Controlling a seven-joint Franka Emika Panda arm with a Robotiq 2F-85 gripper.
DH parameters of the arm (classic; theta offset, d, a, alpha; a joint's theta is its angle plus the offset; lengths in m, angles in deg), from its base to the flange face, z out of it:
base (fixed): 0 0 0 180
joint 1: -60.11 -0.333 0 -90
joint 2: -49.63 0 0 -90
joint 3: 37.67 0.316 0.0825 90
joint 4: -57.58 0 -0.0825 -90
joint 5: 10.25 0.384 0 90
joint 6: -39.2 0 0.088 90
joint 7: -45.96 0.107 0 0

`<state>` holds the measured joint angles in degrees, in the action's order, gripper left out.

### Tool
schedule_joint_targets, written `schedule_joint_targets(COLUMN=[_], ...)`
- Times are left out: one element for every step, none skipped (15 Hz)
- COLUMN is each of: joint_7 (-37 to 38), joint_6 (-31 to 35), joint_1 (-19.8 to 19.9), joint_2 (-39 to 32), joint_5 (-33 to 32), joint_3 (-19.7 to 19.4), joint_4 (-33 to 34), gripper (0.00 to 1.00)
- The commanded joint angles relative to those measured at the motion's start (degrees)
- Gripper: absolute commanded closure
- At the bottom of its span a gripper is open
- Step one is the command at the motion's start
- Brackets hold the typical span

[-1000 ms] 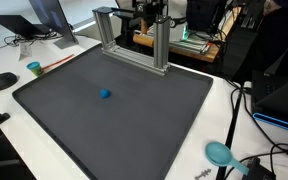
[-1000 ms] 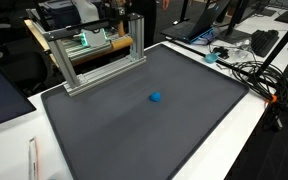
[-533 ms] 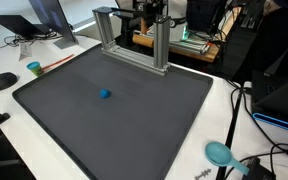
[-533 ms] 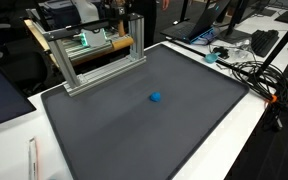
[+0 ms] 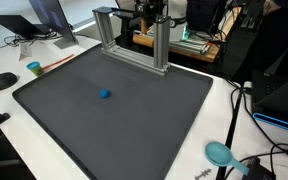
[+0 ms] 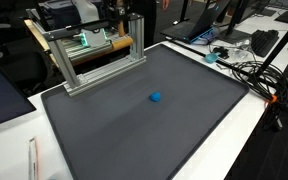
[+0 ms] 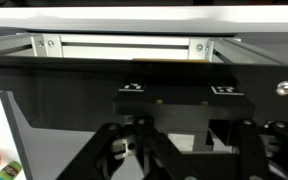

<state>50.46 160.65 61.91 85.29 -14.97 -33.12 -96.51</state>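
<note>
Wrist view showed the gripper (image 7: pixel 174 145) only as dark linkage along the bottom edge, with its fingertips out of frame, so whether the jaws stood apart or together could not be told. It hung at the top of the aluminium frame (image 7: pixel 124 46). The frame stood upright along the far edge of the dark mat (image 5: pixel 134 125), probably so that the mat's middle was left for working. A small blue piece (image 5: pixel 104 95) lay alone near that middle, well apart from the gripper. A mouse (image 5: pixel 2 81) and a teal cup (image 5: pixel 33 68) sat off the mat at the left, likely to be out of the arm's way.
</note>
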Motion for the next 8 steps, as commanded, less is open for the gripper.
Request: schedule_joint_targets(joint_7=[0.60,0.61,0.57,0.54,0.50,0.32,0.17,-0.05], joint_6=[-1.49,-1.45,-1.74,-1.98,-2.03,-2.05,-2.14,-2.20], joint_1=[-0.13,-0.01,-0.06,-0.09,-0.08,-0.09,-0.09,-0.14], joint_2=[-0.61,-0.60,-0.55,-0.59,-0.63,-0.73,-0.82,-0.95], joint_5=[-1.23,-1.28,-1.22,-1.16,-1.16,-1.11,-1.01,-0.85], joint_3=[-0.21,-0.30,-0.32,-0.36,-0.39,-0.53,-0.68,-0.88], joint_4=[0.57,0.57,0.92,1.07,1.15,1.33,1.56,1.82], gripper=[0.71,0.73,0.76,0.77,0.77,0.77,0.77,0.77])
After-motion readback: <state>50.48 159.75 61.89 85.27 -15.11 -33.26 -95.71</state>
